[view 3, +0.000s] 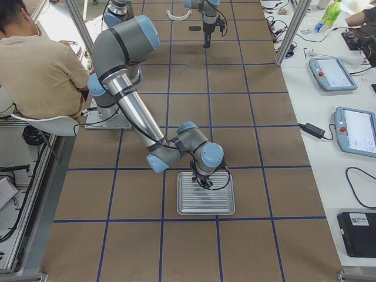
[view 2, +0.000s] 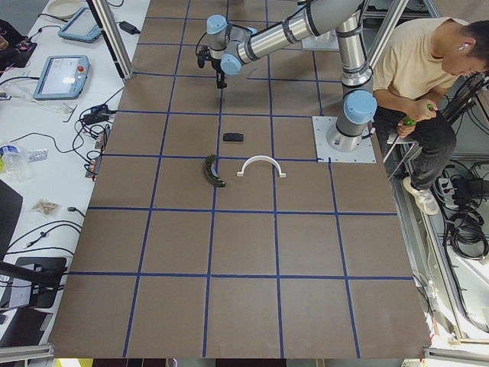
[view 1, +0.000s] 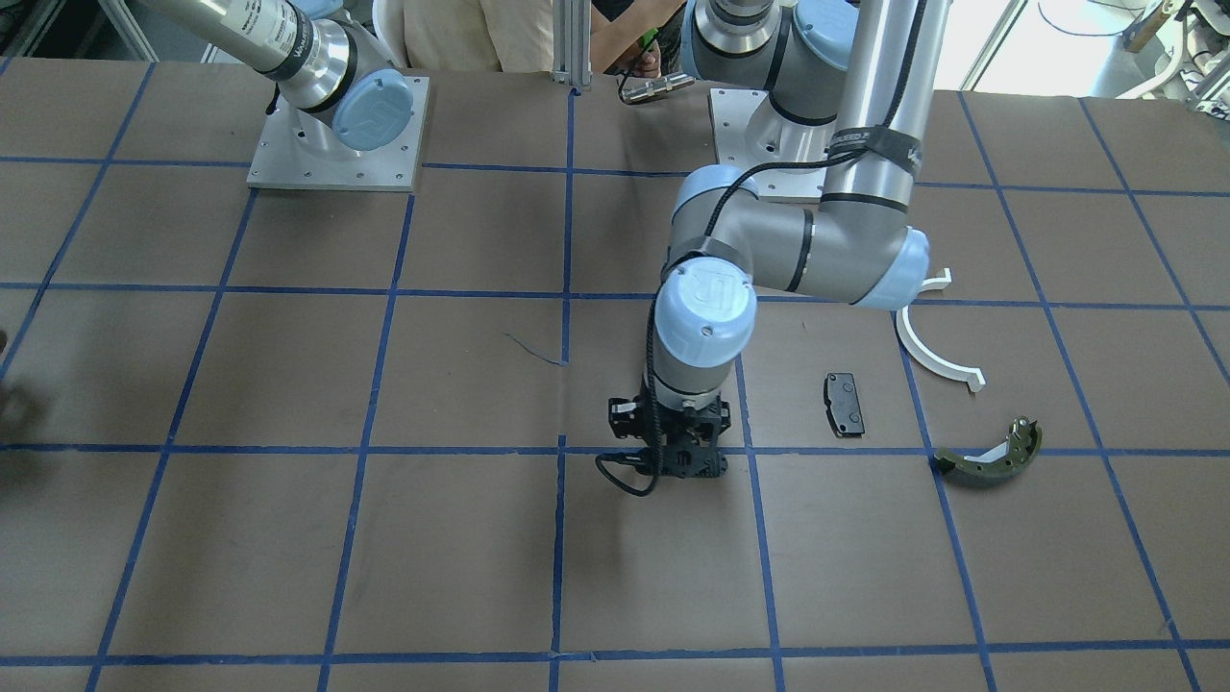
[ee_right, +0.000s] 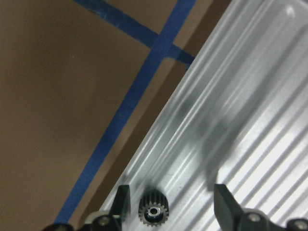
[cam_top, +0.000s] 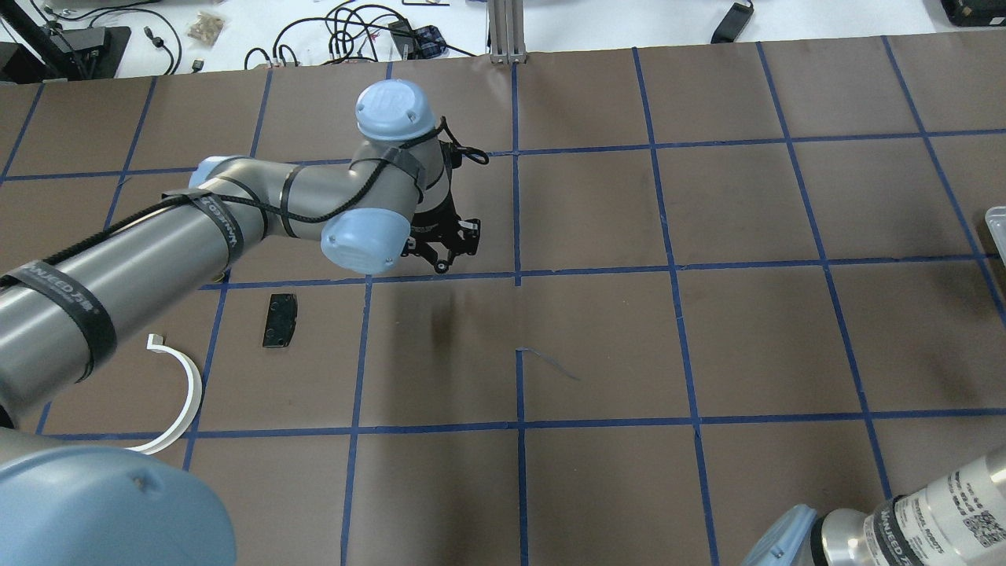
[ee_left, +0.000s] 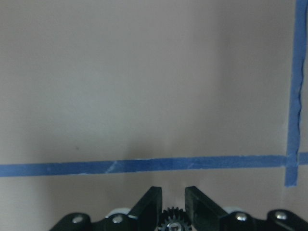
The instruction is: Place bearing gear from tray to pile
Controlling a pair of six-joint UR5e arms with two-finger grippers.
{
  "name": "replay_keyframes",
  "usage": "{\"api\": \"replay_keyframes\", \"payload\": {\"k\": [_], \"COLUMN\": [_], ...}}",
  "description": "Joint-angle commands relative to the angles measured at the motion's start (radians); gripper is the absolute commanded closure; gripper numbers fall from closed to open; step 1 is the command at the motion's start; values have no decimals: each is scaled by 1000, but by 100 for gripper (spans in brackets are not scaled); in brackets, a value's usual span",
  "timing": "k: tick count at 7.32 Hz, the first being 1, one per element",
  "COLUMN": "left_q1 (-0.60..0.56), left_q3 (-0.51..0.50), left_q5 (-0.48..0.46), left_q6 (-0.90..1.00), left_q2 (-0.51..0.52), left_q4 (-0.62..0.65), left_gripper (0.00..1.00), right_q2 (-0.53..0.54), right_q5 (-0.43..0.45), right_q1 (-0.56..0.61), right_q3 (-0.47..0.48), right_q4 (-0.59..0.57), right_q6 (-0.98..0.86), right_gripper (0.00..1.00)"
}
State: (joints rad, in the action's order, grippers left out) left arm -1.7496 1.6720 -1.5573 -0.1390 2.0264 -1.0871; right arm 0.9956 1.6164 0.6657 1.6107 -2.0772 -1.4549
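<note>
Left wrist-mounted view: left tool (ee_left: 173,190) clamped on the bearing gear (ee_left: 173,220) over the tabletop (ee_left: 144,96).
Right tool (ee_right: 172,187) stands apart over the tray (ee_right: 250,96), a second gear (ee_right: 153,211) lying between its fingers (ee_right: 224,202).

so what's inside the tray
One small black gear lies on the ribbed floor of the tray, between the open fingers of the right gripper. Its wrist hides part of the floor.

1. Bright, even overhead light; left arm (cam_top: 157,251) casts a soft shadow on the table (cam_top: 597,330).
2. Window glare blows out the front-facing view's top right.
3. Wrist views soft, hazy; white glare streaks on the ribbed tray (ee_right: 250,120).
4. Overhead view bows slightly at the edges.
</note>
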Motion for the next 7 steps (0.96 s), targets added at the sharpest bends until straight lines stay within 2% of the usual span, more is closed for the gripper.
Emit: {"api": "replay_keyframes", "payload": {"k": [1, 2, 3, 4, 5, 6, 7], "left_q1": [175, 243, 324, 393, 427, 447, 465], "left_q3": [-90, -72, -30, 23, 84, 171, 263], "left_q5": [-9, -27, -93, -115, -115, -116, -115], "left_q6": [221, 305, 417, 524, 545, 573, 582], "left_q2": [-27, -38, -50, -64, -70, -83, -104], "left_q4": [-258, -263, -257, -225, -117, -5, 119], "left_gripper": [100, 100, 100, 100, 100, 100, 100], "right_q2": [-5, -3, -2, 0, 0, 1, 6], "right_q5": [2, 2, 4, 4, 7, 32, 101], "right_q1": [0, 0, 0, 0, 0, 0, 2], "right_q3": [0, -2, -2, -3, -5, -9, -12], "right_q4": [0, 0, 0, 0, 0, 2, 6], "right_q6": [5, 5, 5, 5, 5, 5, 4], "right_gripper": [43, 56, 68, 76, 93, 100, 100]}}
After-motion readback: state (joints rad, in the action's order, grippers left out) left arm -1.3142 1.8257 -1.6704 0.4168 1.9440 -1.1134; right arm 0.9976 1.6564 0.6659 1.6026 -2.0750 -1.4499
